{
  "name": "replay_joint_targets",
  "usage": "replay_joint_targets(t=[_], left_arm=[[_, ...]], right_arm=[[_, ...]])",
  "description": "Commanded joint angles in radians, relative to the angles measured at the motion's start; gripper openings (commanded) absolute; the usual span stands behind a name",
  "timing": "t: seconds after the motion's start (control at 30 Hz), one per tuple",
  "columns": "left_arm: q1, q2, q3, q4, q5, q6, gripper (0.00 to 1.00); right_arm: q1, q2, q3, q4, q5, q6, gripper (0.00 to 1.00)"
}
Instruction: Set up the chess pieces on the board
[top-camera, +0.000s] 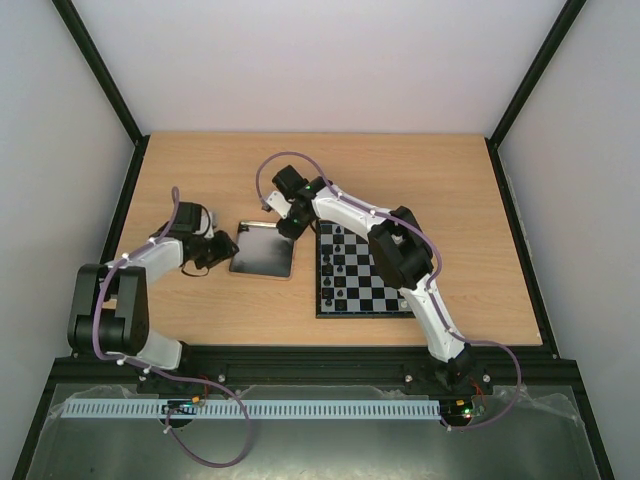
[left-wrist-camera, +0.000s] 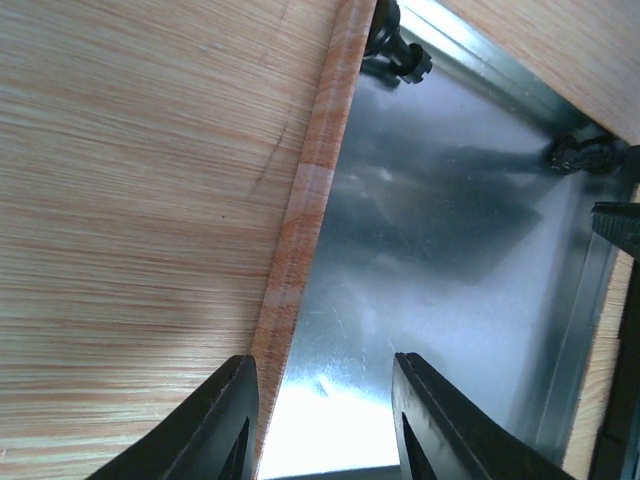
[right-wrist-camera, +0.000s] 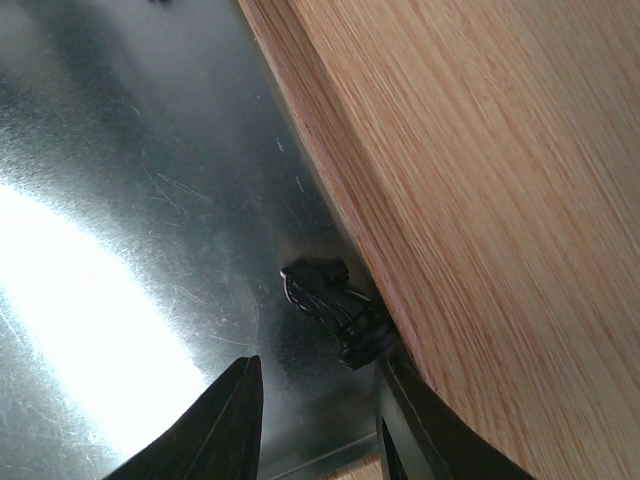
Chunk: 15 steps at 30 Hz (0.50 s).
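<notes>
We see the left jaws spread over the scratched, shiny metal tray, the right jaws spread empty just beside a lying black knight.

Soft, even light falls from overhead, leaving the wooden table bright and shadows on it faint. Close up, the shiny metal tray flares into a blown-out white patch and carries dark, smeary reflections; the wood grain beside it stays sharp
</notes>
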Motion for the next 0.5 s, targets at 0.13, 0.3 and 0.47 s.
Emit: replay_joint_targets(t=[0.13,0.3,0.47], left_arm=[[-0.079,0.017,0.019,-0.052,-0.146,0.006,0.34],[-0.103,0.039,0.025,-0.068,-0.175,0.007,0.30],[-0.110,0.057,0.029,-0.077,-0.184,0.009,0.28]], right_arm=[[0.006,-0.017,0.028,-0.007,0.017,-0.018,0.32],[0.010,-0.023,0.022,0.010,0.012,-0.027,0.32],[0.018,-0.042,-0.011,0.046,0.008,-0.039,0.32]])
